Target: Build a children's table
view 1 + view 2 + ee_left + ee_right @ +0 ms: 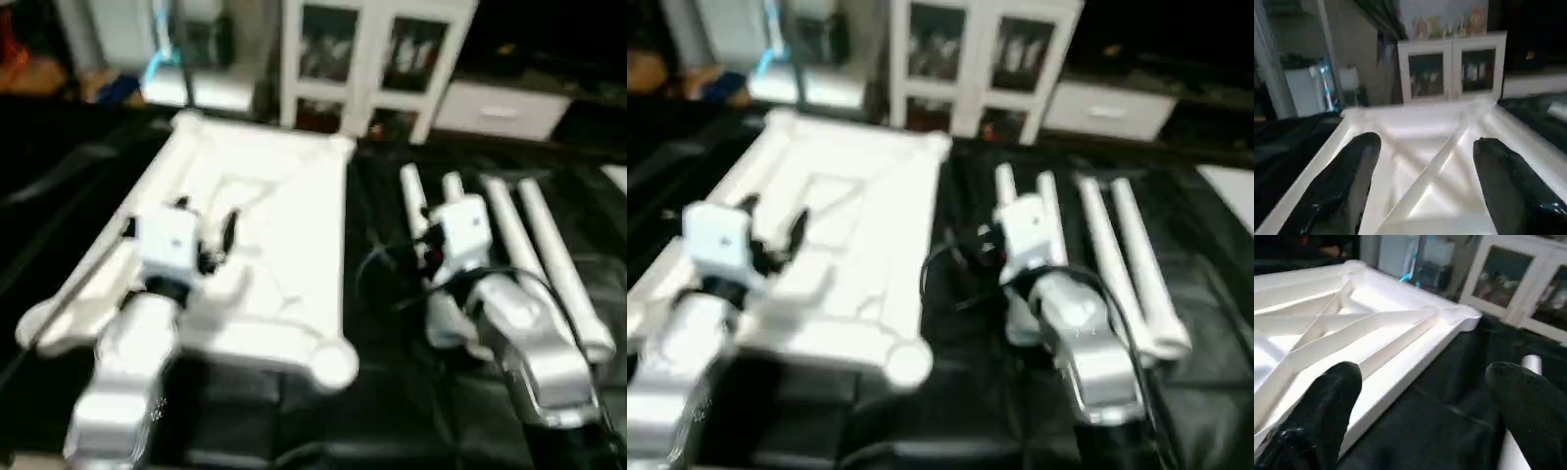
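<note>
Black cloth-covered surface [392,411] carries all. Table top [284,225] lies upside down, left-centre of frame, ribs up, round sockets at corners. Four white legs [549,255] lie side by side, right of frame, just beside ea. other.

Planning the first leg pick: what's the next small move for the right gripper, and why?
Probably lower the right gripper onto the nearest leg. It is open and empty above the four legs lying beside the table top, which lies ribs-up with no leg fitted.
</note>
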